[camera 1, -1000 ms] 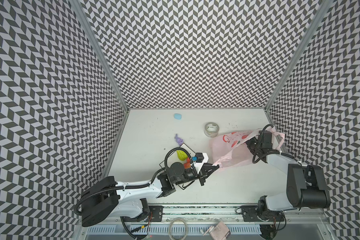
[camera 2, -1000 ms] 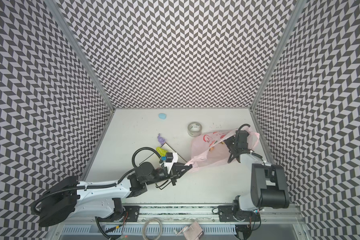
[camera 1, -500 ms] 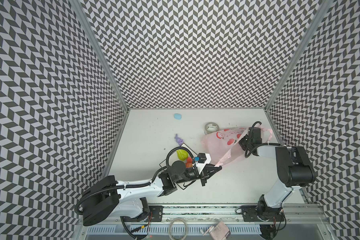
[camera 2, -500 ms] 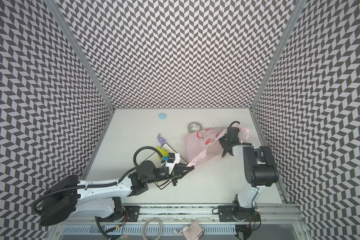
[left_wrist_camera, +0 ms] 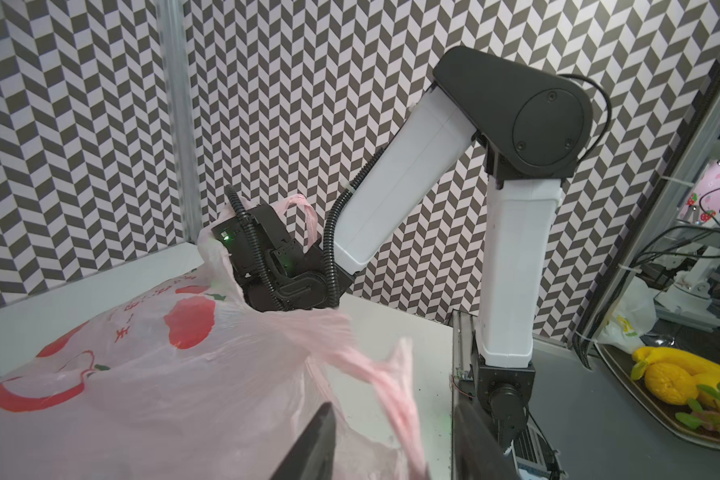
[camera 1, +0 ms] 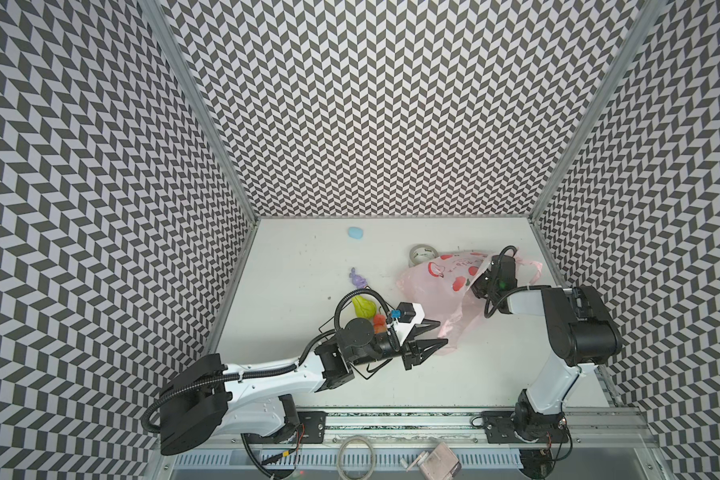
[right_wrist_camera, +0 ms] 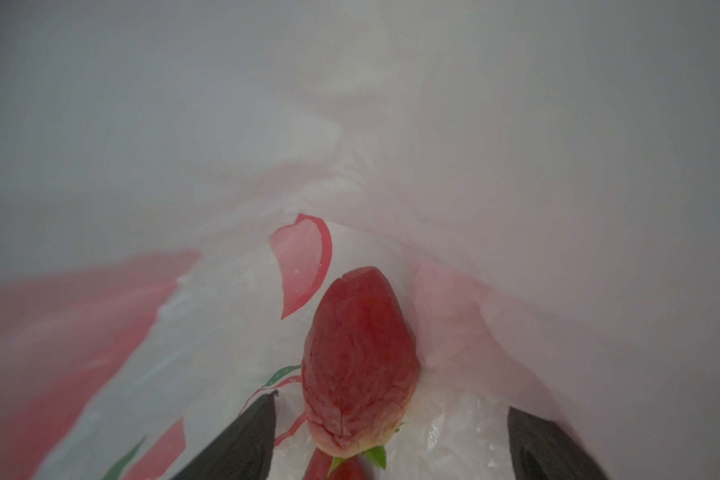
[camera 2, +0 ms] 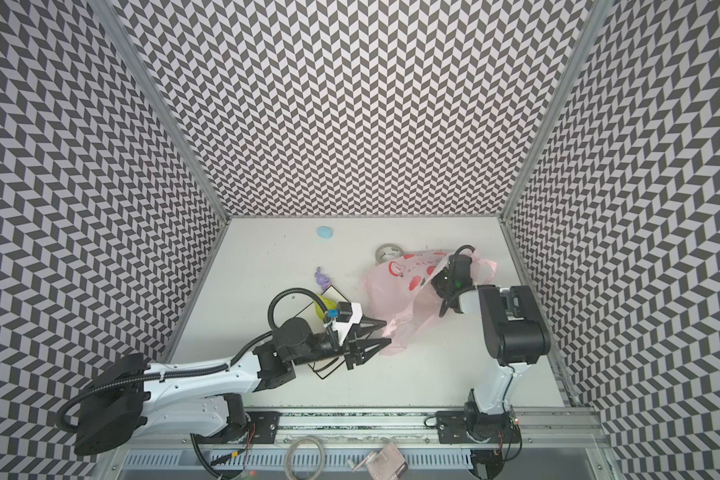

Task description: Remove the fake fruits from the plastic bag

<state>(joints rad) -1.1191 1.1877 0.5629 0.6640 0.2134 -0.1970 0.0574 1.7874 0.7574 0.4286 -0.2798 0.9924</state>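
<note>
The table (camera 1: pixel 300 257) carries the plastic bag (camera 1: pixel 429 291) (tape roll (camera 1: pixel 422 251) beside it), a blue blob (camera 1: pixel 355 233) and purple figure (camera 1: pixel 357 279).

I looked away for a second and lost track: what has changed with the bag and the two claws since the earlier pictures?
The left claw opened and let go of the plastic bag. The right claw swung left into the bag's mouth and, open, now straddles a red strawberry. The bag shifted toward the tape roll. The pear, purple figure and blue blob stayed put.
</note>
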